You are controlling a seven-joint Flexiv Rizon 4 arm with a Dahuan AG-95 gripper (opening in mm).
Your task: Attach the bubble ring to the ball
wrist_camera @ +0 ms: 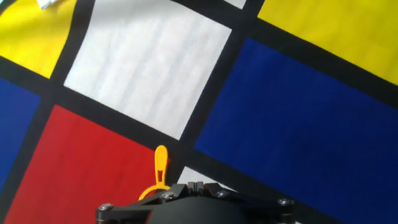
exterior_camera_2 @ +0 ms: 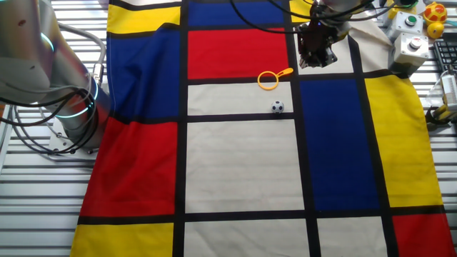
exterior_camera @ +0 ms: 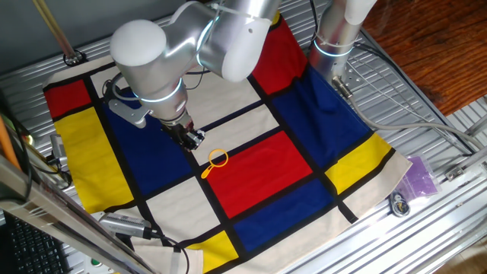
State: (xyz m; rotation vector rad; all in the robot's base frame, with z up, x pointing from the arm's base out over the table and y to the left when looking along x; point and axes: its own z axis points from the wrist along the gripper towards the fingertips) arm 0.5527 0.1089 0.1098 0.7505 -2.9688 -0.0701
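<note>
The orange-yellow bubble ring [exterior_camera_2: 268,80] lies flat on the checked cloth, where the red and white squares meet, with its handle pointing toward the gripper. It also shows in both fixed views [exterior_camera: 218,158]. In the hand view only its handle [wrist_camera: 161,165] and a bit of the ring show. The small black-and-white ball [exterior_camera_2: 278,107] sits on the white square just beside the ring, apart from it. My gripper [exterior_camera_2: 315,61] hovers over the cloth a little beyond the handle's end. Its fingers [wrist_camera: 194,185] are pressed together and hold nothing.
A second arm's base [exterior_camera_2: 71,107] stands at the cloth's edge with cables around it. A grey button box [exterior_camera_2: 413,44] and small coloured toys [exterior_camera_2: 433,13] sit on the metal table by the gripper. A purple bag [exterior_camera: 420,176] lies off the cloth.
</note>
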